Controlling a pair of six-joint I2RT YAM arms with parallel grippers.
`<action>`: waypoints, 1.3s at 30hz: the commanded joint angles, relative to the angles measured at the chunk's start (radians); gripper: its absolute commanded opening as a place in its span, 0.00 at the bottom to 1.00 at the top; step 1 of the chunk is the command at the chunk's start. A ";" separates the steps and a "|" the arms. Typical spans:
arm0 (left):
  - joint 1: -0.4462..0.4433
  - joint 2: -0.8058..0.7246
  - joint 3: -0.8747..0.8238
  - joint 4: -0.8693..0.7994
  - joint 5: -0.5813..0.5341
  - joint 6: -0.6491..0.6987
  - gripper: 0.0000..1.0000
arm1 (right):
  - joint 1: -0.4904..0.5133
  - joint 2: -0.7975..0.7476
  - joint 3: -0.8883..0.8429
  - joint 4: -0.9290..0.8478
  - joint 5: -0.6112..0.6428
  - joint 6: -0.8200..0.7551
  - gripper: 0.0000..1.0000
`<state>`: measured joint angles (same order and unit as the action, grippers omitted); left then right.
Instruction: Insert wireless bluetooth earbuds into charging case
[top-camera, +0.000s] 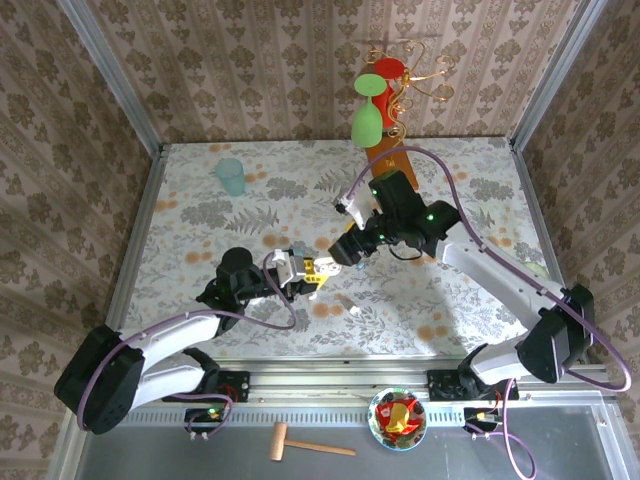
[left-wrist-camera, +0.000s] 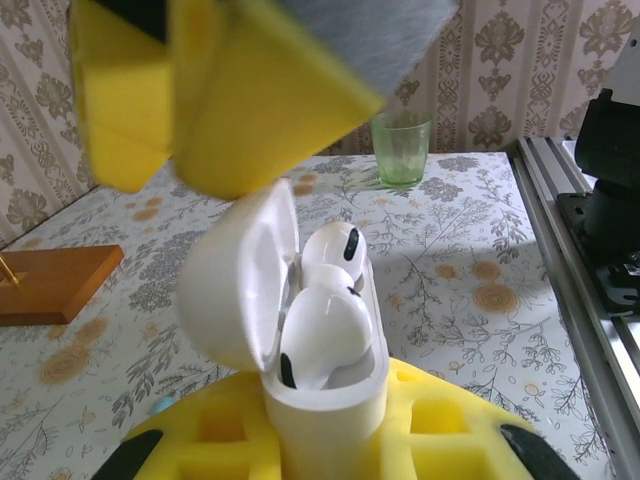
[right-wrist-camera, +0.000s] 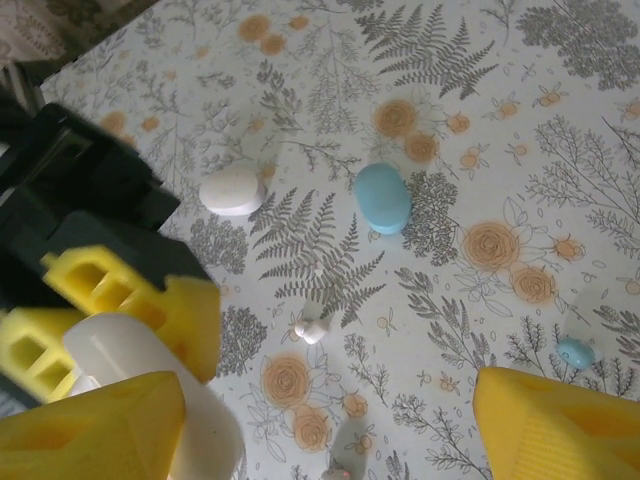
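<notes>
In the left wrist view a white charging case (left-wrist-camera: 325, 395) stands upright with its lid swung open to the left. My left gripper (left-wrist-camera: 325, 445) is shut on its lower body with yellow pads (left-wrist-camera: 455, 430). Two white earbuds (left-wrist-camera: 325, 330) sit inside it. Just above the case hovers my right gripper (top-camera: 341, 250), its yellow finger (left-wrist-camera: 250, 100) over the lid. Seen from the right wrist, that gripper (right-wrist-camera: 330, 440) is open and holds nothing, with the case (right-wrist-camera: 150, 395) beside its left finger. A loose white earbud (right-wrist-camera: 312, 329) and a pale blue one (right-wrist-camera: 575, 351) lie on the table below.
A closed white case (right-wrist-camera: 232, 190) and a closed blue case (right-wrist-camera: 382, 198) lie on the floral table. A green glass (top-camera: 231, 176) stands at the back left. A wooden stand (top-camera: 386, 155) with hanging glasses is at the back centre. A metal rail (left-wrist-camera: 560, 250) edges the table.
</notes>
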<state>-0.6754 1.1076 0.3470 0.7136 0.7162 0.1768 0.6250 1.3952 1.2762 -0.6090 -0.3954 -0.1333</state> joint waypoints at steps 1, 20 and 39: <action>0.000 -0.028 0.017 0.055 -0.056 -0.030 0.00 | 0.039 -0.063 -0.050 -0.107 -0.052 -0.103 0.76; 0.001 -0.085 0.041 -0.152 0.083 0.101 0.00 | 0.104 -0.212 -0.229 0.119 0.012 -0.592 0.77; -0.003 -0.101 0.014 -0.126 0.032 0.084 0.10 | 0.166 -0.066 -0.137 0.048 0.046 -0.586 0.27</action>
<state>-0.6743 1.0252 0.3538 0.5636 0.7616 0.2451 0.7902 1.3418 1.1328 -0.5507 -0.3649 -0.7300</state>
